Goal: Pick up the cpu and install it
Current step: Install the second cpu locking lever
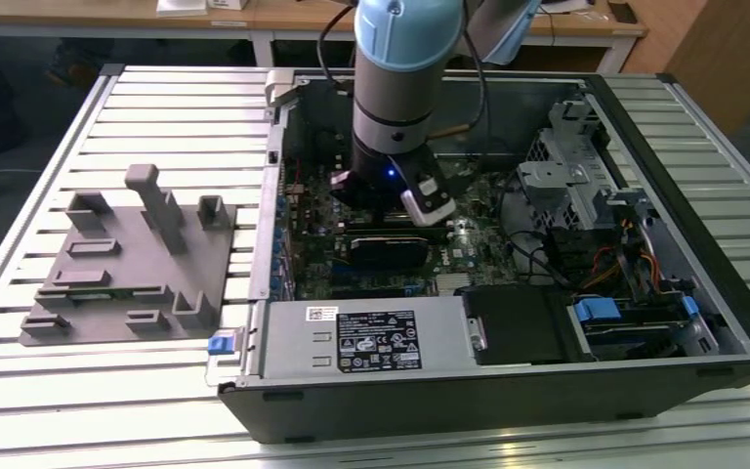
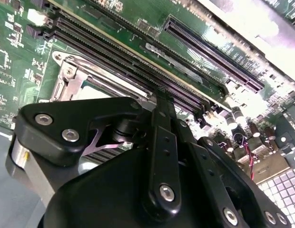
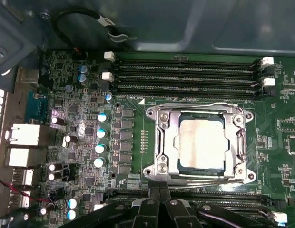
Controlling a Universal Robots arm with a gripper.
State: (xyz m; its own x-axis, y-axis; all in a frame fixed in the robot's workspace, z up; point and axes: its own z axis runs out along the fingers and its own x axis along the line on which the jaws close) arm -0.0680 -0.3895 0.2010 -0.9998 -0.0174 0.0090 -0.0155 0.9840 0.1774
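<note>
The cpu, a pale silvery square chip, lies flat inside the metal-framed socket on the green motherboard. My gripper hovers just beside the socket's edge, fingers pressed together and holding nothing. In the second wrist view the gripper is shut, with the socket frame beyond it. In the exterior view the arm reaches straight down into the open computer case, with the gripper low over the board.
Memory slots run along the far side of the socket, and more lie under the fingers. A grey fixture block with upright posts stands on the slatted table at the exterior view's left. The case holds a power supply and drive cage.
</note>
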